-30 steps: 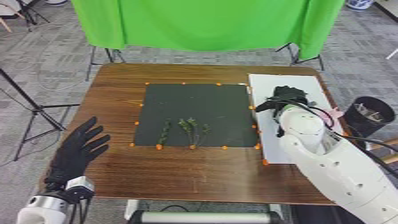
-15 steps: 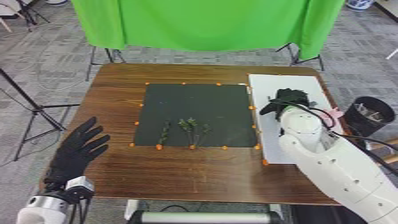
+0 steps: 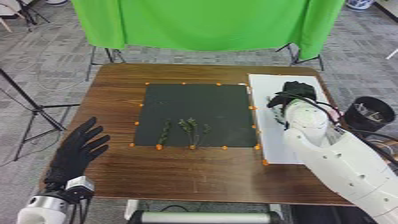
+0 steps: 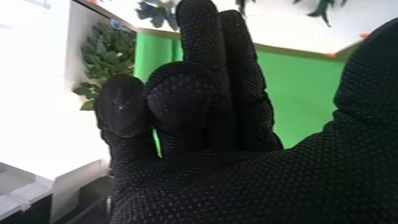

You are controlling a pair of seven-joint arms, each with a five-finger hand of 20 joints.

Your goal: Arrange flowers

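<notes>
The right hand [image 3: 294, 93] is over the white board [image 3: 277, 145], fingers closed; the left hand's [image 3: 75, 156] fingers spread.

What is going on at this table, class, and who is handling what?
A robot is arranging flowers. Its right hand is over the white sheet at the table's right side, fingers closed. A few green sprigs lie near the front edge of the dark mat. The left hand waits open at the table's left edge.
</notes>
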